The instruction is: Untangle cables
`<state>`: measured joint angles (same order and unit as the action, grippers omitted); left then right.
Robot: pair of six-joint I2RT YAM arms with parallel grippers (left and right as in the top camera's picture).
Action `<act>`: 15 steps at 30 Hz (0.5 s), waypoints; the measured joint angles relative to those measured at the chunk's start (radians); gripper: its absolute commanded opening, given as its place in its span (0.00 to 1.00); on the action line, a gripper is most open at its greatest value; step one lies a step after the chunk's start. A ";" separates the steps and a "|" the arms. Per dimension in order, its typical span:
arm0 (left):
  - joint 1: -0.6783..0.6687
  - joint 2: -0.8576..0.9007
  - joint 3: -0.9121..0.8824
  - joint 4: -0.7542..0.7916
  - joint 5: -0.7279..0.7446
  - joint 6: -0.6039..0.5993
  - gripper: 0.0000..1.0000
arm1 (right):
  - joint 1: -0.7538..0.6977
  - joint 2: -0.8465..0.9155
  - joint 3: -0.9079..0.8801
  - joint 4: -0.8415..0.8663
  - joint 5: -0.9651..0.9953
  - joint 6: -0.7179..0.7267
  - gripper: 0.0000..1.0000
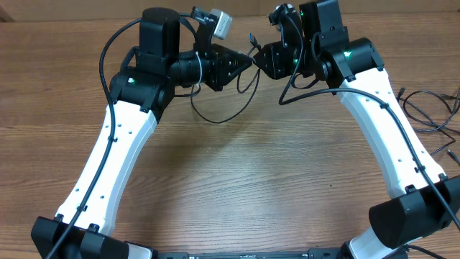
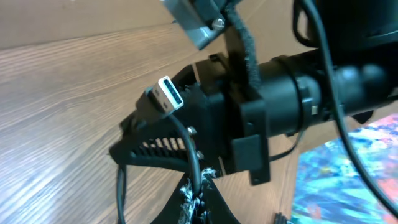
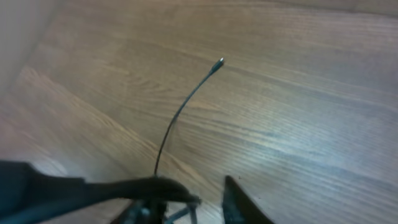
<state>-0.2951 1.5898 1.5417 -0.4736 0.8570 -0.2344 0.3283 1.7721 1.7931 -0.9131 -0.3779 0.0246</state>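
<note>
1 cable (image 2: 193, 155) in the clenched left end effector (image 2: 200, 188) — USB plug (image 2: 170, 93) just beyond — grip of the right end effector (image 1: 258, 63) unclear

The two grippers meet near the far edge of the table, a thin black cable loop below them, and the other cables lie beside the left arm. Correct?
Not quite: the overhead view shows the other cables beside the right arm, near the table's right edge. The left gripper and right gripper do meet near the far edge, the cable loop below them.
</note>
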 measured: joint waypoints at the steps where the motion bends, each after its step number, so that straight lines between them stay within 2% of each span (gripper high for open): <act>1: 0.000 0.000 0.000 0.002 0.005 -0.003 0.04 | 0.000 0.000 0.000 0.000 -0.001 -0.006 0.09; 3: 0.000 0.000 0.000 0.003 0.011 -0.004 0.04 | 0.000 0.000 0.000 -0.002 -0.009 -0.003 0.04; 11: 0.000 0.000 0.000 0.002 0.005 -0.008 0.04 | 0.000 0.000 0.000 -0.009 -0.015 -0.002 0.04; 15: 0.000 0.000 0.000 -0.031 -0.082 -0.011 0.04 | 0.000 0.000 0.000 -0.048 0.024 -0.001 0.04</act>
<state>-0.2951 1.5898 1.5417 -0.5041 0.7750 -0.2455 0.3283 1.7721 1.7931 -0.9607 -0.3538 0.0235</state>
